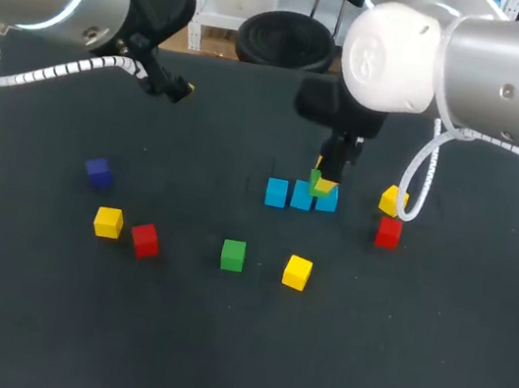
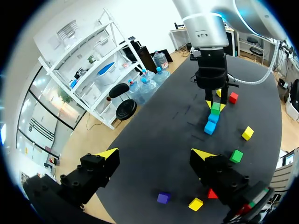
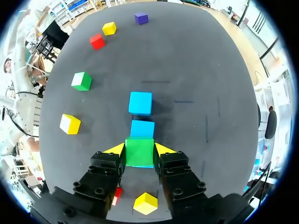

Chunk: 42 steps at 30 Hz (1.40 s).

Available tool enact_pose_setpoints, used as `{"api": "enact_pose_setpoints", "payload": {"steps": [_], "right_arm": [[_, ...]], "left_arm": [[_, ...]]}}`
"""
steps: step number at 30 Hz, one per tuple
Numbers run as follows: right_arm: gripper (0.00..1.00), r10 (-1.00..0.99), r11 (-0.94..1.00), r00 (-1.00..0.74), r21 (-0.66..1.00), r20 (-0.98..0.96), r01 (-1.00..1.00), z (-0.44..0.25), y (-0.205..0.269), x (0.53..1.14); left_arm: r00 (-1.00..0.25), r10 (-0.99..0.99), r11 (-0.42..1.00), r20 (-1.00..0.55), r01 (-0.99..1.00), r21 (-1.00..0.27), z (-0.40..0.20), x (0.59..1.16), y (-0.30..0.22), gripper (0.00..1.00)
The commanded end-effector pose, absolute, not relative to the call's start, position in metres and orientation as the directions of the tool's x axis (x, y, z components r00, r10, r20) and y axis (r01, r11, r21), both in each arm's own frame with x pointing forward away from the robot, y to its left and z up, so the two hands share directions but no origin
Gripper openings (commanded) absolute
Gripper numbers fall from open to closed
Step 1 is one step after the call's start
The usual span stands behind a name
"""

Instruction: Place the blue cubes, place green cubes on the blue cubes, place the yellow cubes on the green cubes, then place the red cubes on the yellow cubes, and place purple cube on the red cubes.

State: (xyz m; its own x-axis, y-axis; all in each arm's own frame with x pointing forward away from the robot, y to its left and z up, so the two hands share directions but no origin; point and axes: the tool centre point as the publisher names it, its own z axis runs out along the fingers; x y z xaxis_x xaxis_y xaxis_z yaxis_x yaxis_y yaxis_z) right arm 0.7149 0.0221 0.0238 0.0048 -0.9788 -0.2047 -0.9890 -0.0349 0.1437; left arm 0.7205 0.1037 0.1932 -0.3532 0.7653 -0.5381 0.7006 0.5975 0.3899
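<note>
1. The right fingers (image 3: 163, 149) were clamped on a green cube (image 3: 139, 151), gripping it from two sides. They held it directly over the end blue cube (image 1: 328, 202), the rightmost in a row of three near the middle of the dark surface (image 1: 411, 359). Whether the green cube rested on that blue cube could not be told.
2. The middle blue cube (image 1: 301, 196) stood a narrow gap away from the end one. The left blue cube (image 1: 277, 193) sat just beside it, with a narrow gap between them.
3. The left fingers (image 2: 108, 153) stood wide apart and held nothing. They hung above the far left part of the surface, well apart from every cube.
4. On the left side, a yellow cube (image 1: 108, 222) and a red cube (image 1: 144, 240) lay just beside each other. The purple cube (image 1: 98, 171) sat a little farther back from them.
5. Nearer the front, below the blue row in the head view, a loose green cube (image 1: 232, 255) and a second yellow cube (image 1: 297, 272) lay near each other without touching.
6. To the right of the row, a third yellow cube (image 1: 394, 201) stood close behind a second red cube (image 1: 388, 233). Both lay by the loop of the right arm's white cable (image 1: 419, 181).
</note>
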Motion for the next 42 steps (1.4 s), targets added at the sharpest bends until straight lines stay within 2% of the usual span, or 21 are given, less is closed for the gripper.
{"api": "enact_pose_setpoints", "payload": {"steps": [1, 11, 12, 13, 15, 16, 18, 19, 20, 42], "right_arm": [[0.0, -0.978, -0.035, 0.004, 0.145, -0.207, -0.989, 0.0201, 0.0219, 0.7146], [0.0, -0.978, -0.028, -0.005, 0.157, -0.207, -0.987, 0.0201, 0.0227, 0.7145], [0.07, -0.979, -0.027, -0.006, 0.158, -0.206, -0.987, 0.0201, 0.0227, 0.7145], [0.23, -0.979, -0.028, -0.005, 0.161, -0.203, -0.987, 0.0198, 0.0226, 0.7144], [0.2, -0.979, -0.03, -0.004, 0.164, -0.202, -0.986, 0.0193, 0.0222, 0.7138], [0.23, -0.98, -0.028, -0.005, 0.164, -0.201, -0.986, 0.019, 0.0222, 0.7139], [0.44, -0.98, -0.028, -0.005, 0.162, -0.197, -0.986, 0.0184, 0.0219, 0.7139], [0.67, -0.981, -0.026, -0.006, 0.162, -0.196, -0.986, 0.0184, 0.0219, 0.7139], [1.0, -0.981, -0.023, -0.009, 0.162, -0.195, -0.986, 0.0184, 0.0218, 0.7139], [1.0, -0.98, 0.022, -0.061, 0.201, -0.192, -0.979, 0.0207, 0.0228, 0.7157]], "left_arm": [[-0.355, 0.765, 0.599, -0.537, 0.698, 0.392, 0.1932, 0.7202, 0.1031, 1.0], [-0.355, 0.765, 0.599, -0.537, 0.698, 0.392, 0.1932, 0.7202, 0.1031, 1.0], [-0.355, 0.765, 0.599, -0.537, 0.698, 0.392, 0.1932, 0.7202, 0.1031, 1.0], [-0.355, 0.765, 0.599, -0.537, 0.698, 0.392, 0.1932, 0.7202, 0.1031, 1.0], [-0.355, 0.765, 0.599, -0.537, 0.698, 0.392, 0.1932, 0.7202, 0.1031, 1.0], [-0.355, 0.765, 0.599, -0.537, 0.698, 0.392, 0.1932, 0.7202, 0.1031, 1.0], [-0.355, 0.765, 0.599, -0.537, 0.698, 0.392, 0.1932, 0.7202, 0.1031, 1.0], [-0.355, 0.765, 0.599, -0.537, 0.698, 0.392, 0.1932, 0.7202, 0.1031, 1.0], [-0.355, 0.765, 0.599, -0.537, 0.698, 0.392, 0.1932, 0.7202, 0.1031, 1.0], [-0.355, 0.765, 0.599, -0.537, 0.698, 0.392, 0.1932, 0.7202, 0.1031, 1.0]]}}
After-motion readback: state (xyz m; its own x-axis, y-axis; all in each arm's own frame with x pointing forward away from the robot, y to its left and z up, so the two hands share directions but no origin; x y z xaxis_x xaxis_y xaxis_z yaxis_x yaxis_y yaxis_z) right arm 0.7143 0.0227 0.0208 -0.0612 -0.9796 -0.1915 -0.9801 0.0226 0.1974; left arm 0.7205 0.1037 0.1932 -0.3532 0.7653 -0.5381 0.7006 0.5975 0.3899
